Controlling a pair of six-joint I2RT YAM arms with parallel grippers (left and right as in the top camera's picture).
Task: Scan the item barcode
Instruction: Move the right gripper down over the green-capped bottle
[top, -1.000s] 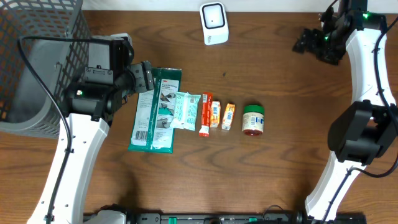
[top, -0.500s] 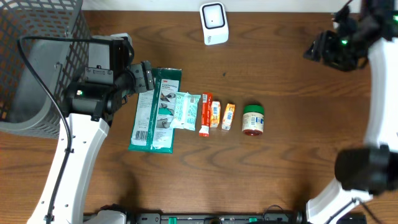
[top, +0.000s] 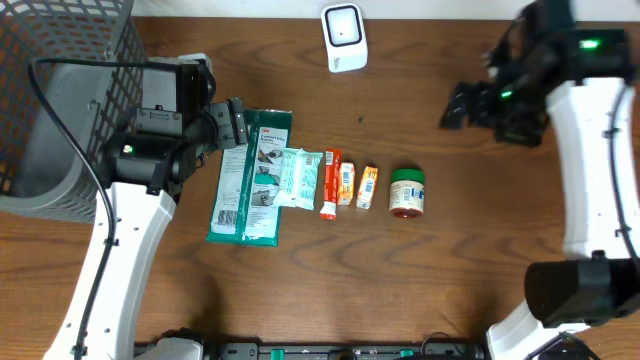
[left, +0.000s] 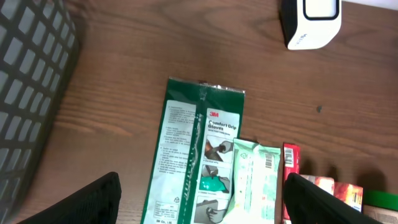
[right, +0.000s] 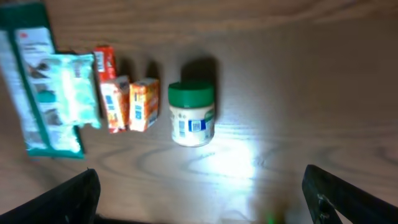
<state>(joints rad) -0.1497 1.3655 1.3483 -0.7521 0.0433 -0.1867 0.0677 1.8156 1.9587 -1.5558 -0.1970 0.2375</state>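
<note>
Tabletop (top: 450, 250): 3M pack (left: 194, 155) (Comfort Grip Gloves)

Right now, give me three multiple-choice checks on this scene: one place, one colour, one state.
1. In the line of items, the jar lies at the:
A. left end
B. middle
C. right end
2. Jar lid colour:
A. red
B. green
C. white
3. Right pincer is:
A. open, empty
B. shut on the jar
C. shut on a box
Answers: 1 C, nothing lies past it on that side; 2 B, green cap over a pale body; 3 A, fingers spread, nothing between them.
</note>
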